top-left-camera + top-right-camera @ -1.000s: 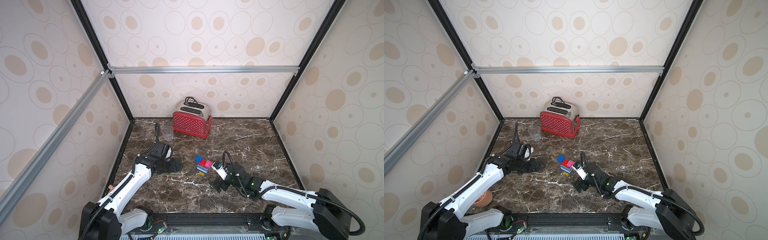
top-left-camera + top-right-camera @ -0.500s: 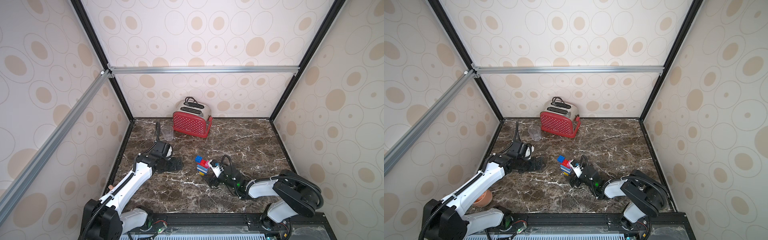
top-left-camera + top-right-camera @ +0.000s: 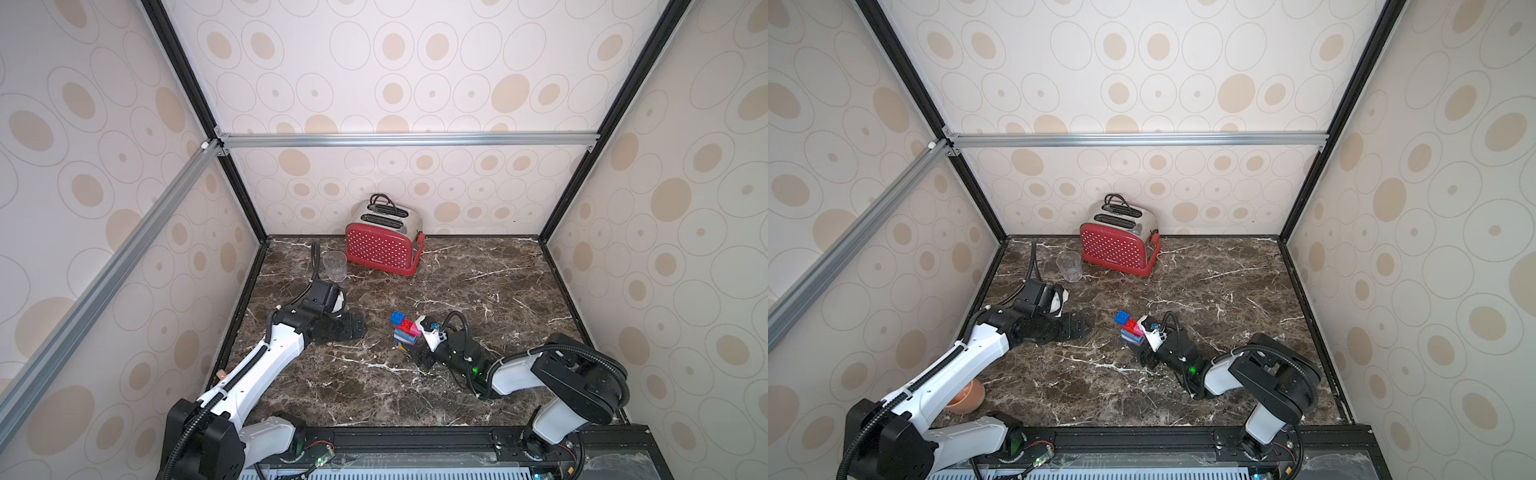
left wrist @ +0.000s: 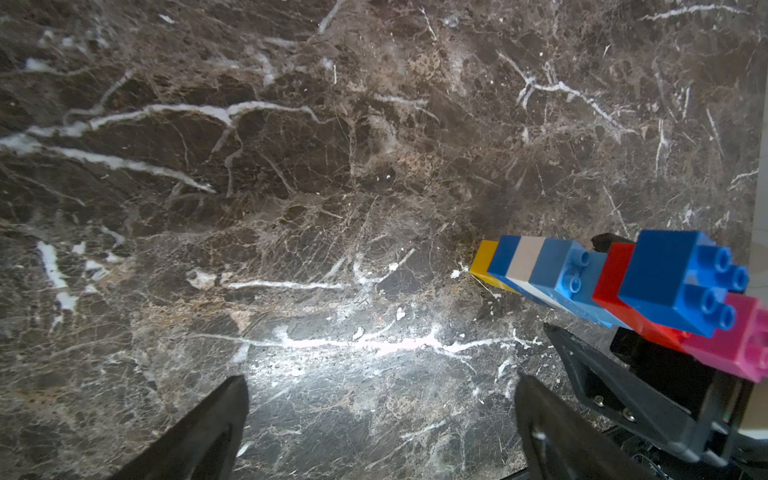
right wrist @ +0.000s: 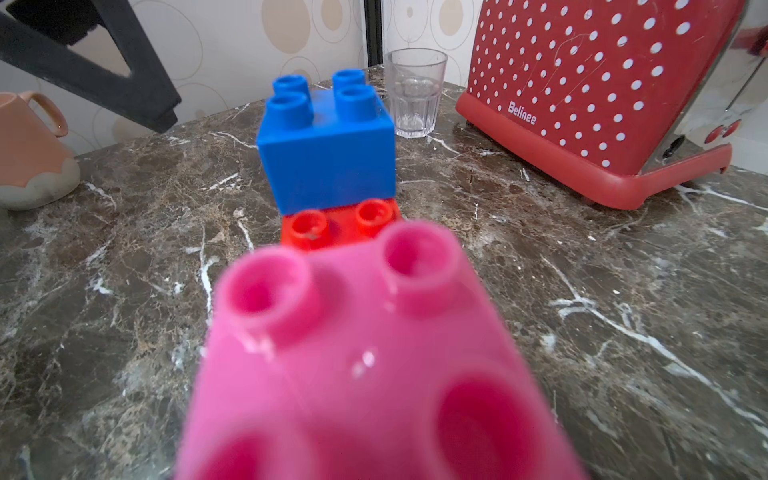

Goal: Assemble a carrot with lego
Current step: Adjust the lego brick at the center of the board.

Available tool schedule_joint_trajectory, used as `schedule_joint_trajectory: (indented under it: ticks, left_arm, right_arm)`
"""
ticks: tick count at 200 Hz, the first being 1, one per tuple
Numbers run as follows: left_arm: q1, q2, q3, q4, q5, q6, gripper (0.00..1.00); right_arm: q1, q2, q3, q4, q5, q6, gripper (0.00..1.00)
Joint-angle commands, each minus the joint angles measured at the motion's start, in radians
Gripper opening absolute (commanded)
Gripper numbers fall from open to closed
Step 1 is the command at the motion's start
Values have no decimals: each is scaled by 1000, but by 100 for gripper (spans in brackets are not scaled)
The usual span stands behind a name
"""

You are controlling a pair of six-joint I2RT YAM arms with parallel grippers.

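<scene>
The carrot [image 3: 405, 332] [image 3: 1130, 330] stands upright mid-table as a stack of lego: yellow base, blue, white, blue and red layers, with a small blue brick [image 5: 328, 153] and a pink brick [image 5: 365, 353] on top. My right gripper [image 3: 411, 351] [image 3: 1140, 353] lies low against its near-right side, a black finger [image 4: 590, 374] on either side of the lower layers. Whether the fingers press on the stack is hidden. My left gripper [image 3: 353, 328] [image 4: 380, 382] rests open to the carrot's left, nothing between its fingers, apart from the stack.
A red dotted toaster [image 3: 382, 249] stands at the back wall. A clear glass [image 3: 334, 266] stands to its left. A peach cup [image 3: 967, 397] sits at the near left under my left arm. Enclosure walls bound the marble table [image 3: 498, 282].
My right gripper has slid forward to the carrot's base and its jaws have narrowed around it. The left arm has hardly moved.
</scene>
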Motion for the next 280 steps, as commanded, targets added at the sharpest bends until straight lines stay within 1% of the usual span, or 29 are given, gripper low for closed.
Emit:
schedule_joint_trajectory:
  ticks: [1, 68, 93, 116, 147, 208, 243, 280]
  left_arm:
    - [11, 2, 32, -30, -14, 20, 99]
    - [10, 0, 33, -34, -23, 20, 99]
    - [11, -2, 33, -37, -26, 22, 99]
    - [11, -2, 32, -37, -29, 21, 99]
    - [11, -1, 30, -37, -32, 20, 99]
    - [11, -2, 34, -43, -36, 22, 99]
    - [12, -3, 38, -44, -38, 22, 99]
    - [11, -2, 38, -39, -34, 20, 99]
  right_arm:
    - [4, 18, 19, 39, 8, -16, 73]
    - [1, 33, 54, 27, 10, -31, 65]
    - [-4, 45, 66, 14, 2, -33, 60]
    - [-11, 50, 67, 14, -7, -28, 51]
    - [-20, 47, 66, 10, -13, -30, 44]
    - [-33, 25, 82, -34, -35, -35, 36]
    - [-57, -9, 104, -113, -81, -1, 32]
    - [-97, -56, 130, -223, -182, 43, 27]
